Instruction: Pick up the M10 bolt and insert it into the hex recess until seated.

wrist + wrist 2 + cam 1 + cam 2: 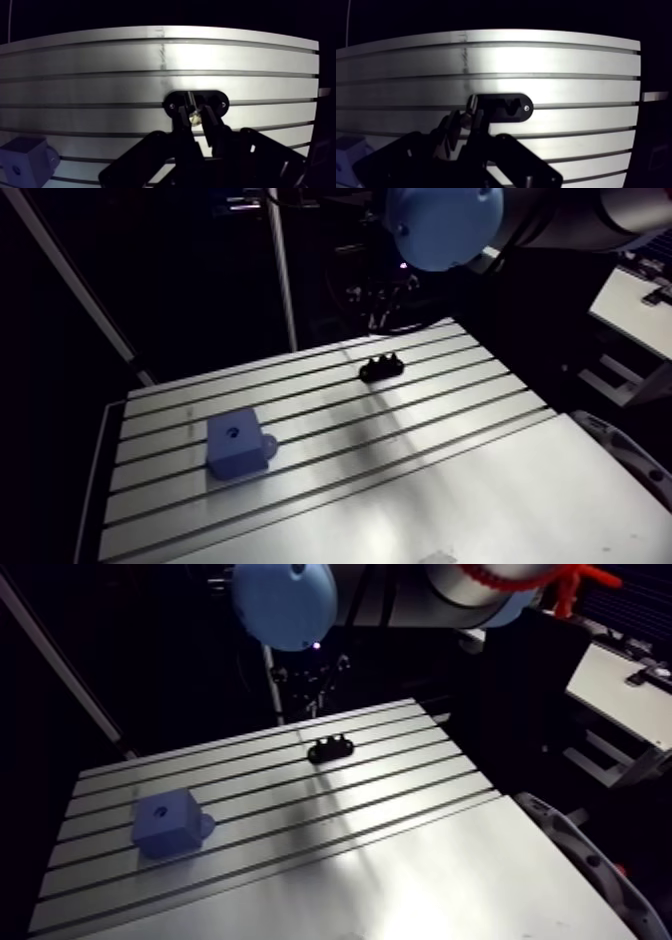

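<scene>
Gripper clamps the metal M10 bolt above the black plastic holder on the slotted table. Blue block with recess waits near left.

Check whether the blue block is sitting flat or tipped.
Flat: the blue block rests squarely on the table, its holed face pointing up in the arm view.

Room's dark; your brightest surface is the table.
Slotted aluminium table has a bright glare patch mid-surface and dimmer edges. Past its far edge you get near-black, with one pale slanted bar and an upright post catching light.
</scene>
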Robot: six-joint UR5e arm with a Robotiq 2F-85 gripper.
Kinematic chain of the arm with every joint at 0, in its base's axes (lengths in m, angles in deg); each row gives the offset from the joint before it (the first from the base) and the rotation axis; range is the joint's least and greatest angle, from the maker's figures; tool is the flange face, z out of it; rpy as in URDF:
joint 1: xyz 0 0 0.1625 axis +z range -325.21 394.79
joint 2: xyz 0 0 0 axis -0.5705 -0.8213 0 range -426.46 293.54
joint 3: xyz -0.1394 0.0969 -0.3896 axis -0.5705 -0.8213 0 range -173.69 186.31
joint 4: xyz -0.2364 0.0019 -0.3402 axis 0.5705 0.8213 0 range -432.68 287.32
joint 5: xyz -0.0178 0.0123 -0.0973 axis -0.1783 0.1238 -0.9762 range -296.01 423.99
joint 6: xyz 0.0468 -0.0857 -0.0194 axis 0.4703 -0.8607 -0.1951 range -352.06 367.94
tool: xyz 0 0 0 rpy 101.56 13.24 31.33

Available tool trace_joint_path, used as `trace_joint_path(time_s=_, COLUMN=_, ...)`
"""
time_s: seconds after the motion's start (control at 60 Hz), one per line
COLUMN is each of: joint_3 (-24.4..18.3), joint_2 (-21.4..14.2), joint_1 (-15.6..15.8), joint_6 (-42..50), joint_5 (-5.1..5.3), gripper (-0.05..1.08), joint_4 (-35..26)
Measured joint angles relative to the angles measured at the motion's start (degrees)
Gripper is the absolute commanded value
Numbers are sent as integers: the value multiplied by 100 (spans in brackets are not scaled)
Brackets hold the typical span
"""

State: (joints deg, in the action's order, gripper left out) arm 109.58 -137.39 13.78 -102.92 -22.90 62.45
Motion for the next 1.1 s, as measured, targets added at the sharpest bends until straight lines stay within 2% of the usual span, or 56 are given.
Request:
trace_joint_path(time_s=0.217, joint_3=-131, joint_2=-357, joint_1=135, joint_6=-36, joint_5=9, gripper=93, joint_4=-473)
trace_joint_path(time_s=0.55, joint_3=-817, joint_2=-838, joint_1=245, joint_6=-417, joint_5=-44, gripper=95, joint_4=-2473)
trace_joint_path(time_s=0.683, joint_3=-1176, joint_2=-814, joint_1=371, joint_6=-733, joint_5=-81, gripper=95, joint_4=-3156)
trace_joint_path(time_s=0.817, joint_3=-1434, joint_2=-685, joint_1=523, joint_6=-917, joint_5=-164, gripper=94, joint_4=-3615)
trace_joint_path(time_s=1.1, joint_3=-1596, joint_2=-498, joint_1=824, joint_6=-1019, joint_5=-385, gripper=100, joint_4=-3945)
